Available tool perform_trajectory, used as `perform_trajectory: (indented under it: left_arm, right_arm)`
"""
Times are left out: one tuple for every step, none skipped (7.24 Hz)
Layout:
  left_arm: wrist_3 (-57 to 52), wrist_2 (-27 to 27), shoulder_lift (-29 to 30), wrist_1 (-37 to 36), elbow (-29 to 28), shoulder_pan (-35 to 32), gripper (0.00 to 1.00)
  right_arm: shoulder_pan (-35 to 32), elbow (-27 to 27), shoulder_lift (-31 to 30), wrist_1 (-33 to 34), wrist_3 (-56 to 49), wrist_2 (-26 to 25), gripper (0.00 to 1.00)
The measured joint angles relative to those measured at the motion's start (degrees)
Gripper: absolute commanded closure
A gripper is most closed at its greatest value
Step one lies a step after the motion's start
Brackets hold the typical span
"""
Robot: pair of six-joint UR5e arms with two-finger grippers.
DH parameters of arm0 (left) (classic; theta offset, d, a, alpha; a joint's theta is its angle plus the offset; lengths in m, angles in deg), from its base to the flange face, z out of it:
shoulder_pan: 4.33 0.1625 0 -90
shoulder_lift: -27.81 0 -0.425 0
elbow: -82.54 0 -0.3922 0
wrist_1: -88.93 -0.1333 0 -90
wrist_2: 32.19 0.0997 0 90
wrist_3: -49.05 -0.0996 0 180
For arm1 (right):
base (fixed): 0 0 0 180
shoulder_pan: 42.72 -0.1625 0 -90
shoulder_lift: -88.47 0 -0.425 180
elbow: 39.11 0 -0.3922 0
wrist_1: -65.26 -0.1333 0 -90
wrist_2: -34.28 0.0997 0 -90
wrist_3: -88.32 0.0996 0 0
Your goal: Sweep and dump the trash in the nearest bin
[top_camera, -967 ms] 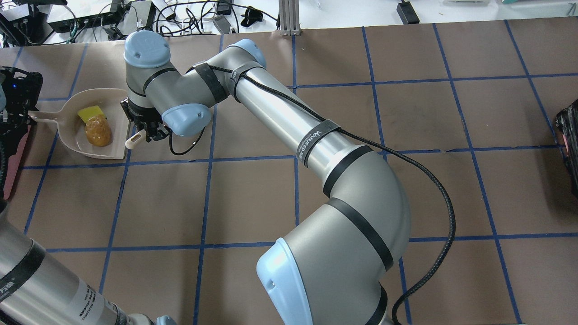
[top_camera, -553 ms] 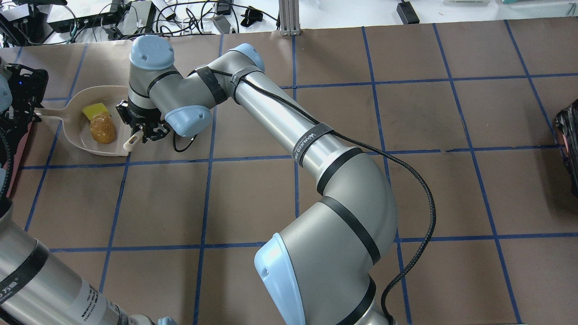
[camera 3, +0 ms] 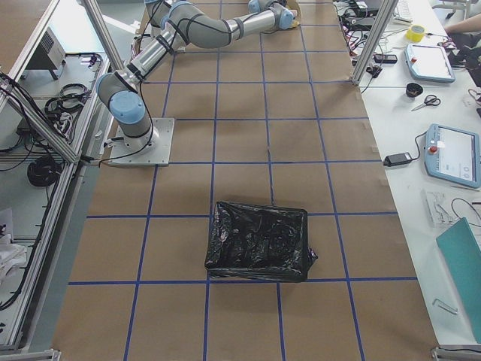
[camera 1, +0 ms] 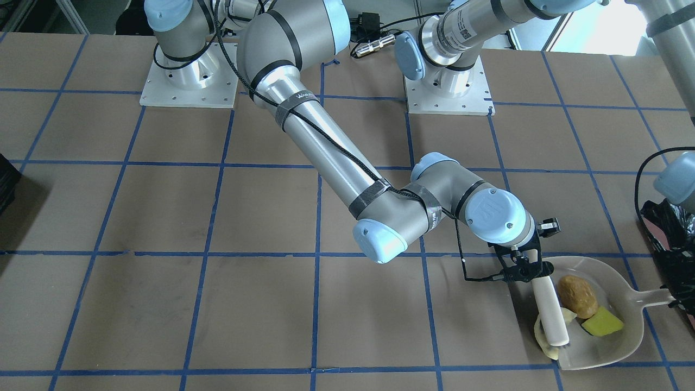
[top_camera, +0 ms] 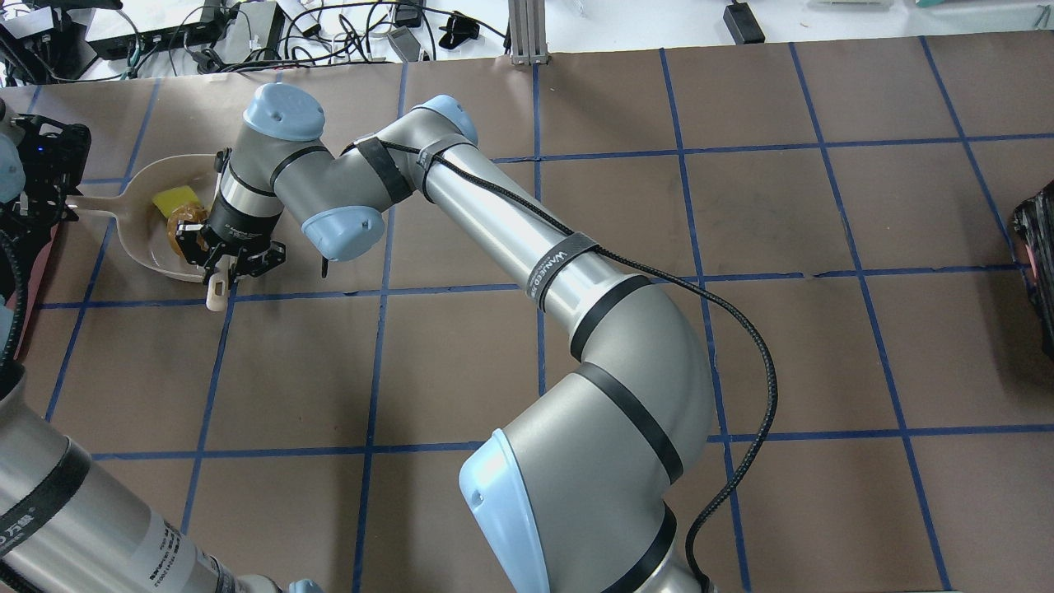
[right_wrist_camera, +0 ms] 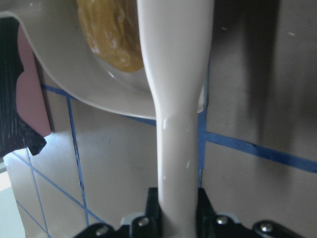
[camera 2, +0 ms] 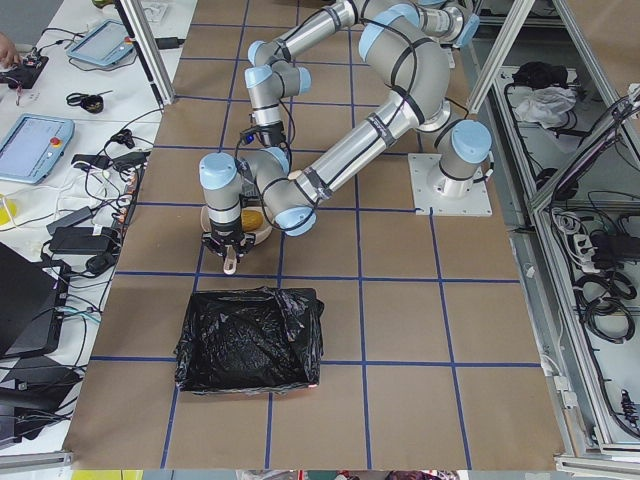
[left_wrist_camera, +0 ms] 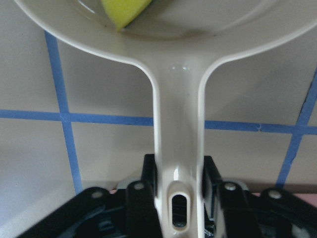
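Note:
My left gripper [left_wrist_camera: 178, 198] is shut on the handle of the cream dustpan [camera 1: 608, 350], at the table's left end [top_camera: 152, 251]. In the pan lie the golden-brown chunk [camera 1: 578, 296] and the yellow wedge [camera 1: 602, 323]. The pale crescent [camera 1: 543, 342] lies at the pan's lip, partly under the brush. My right gripper [camera 1: 524, 269] is shut on the cream brush handle [right_wrist_camera: 176, 99], which slants across the pan's mouth [top_camera: 216, 295]. The bin [camera 2: 250, 340], lined with a black bag, stands just beyond the pan; its pinkish side [right_wrist_camera: 29, 94] shows in the right wrist view.
A second black-bagged bin [camera 3: 259, 241] stands at the table's far right end [top_camera: 1039, 263]. My right arm [top_camera: 576, 329] stretches diagonally across the table's middle. Cables and boxes [top_camera: 247, 33] lie past the table's back edge.
My right wrist has swung left over the pan's mouth, turning the brush so its handle tip points toward the near edge. The pan has shifted slightly toward the table's far edge.

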Motion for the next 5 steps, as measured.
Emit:
perform_trajectory:
  left_arm:
    - [0.05, 0.01, 0.00, 0.00, 0.05, 0.00, 1.00]
    - [0.12, 0.01, 0.00, 0.00, 0.09, 0.00, 1.00]
    - [0.14, 0.01, 0.00, 0.00, 0.14, 0.00, 1.00]
    - [0.12, -0.01, 0.00, 0.00, 0.23, 0.00, 1.00]
    - [0.10, -0.64, 0.04, 0.00, 0.44, 0.00, 1.00]
  right_arm:
    - [-0.16, -0.03, -0.09, -0.01, -1.56, 0.43, 1.00]
    - [-0.20, -0.24, -0.56, -0.04, -1.41, 0.38, 1.00]
    - [-0.18, -0.71, -1.28, -0.08, 1.23, -0.29, 1.00]
    - [-0.14, -1.14, -1.62, -0.10, 6.61, -1.79, 1.00]
    - [0.06, -1.44, -1.93, -0.41, 12.06, -3.49, 1.00]
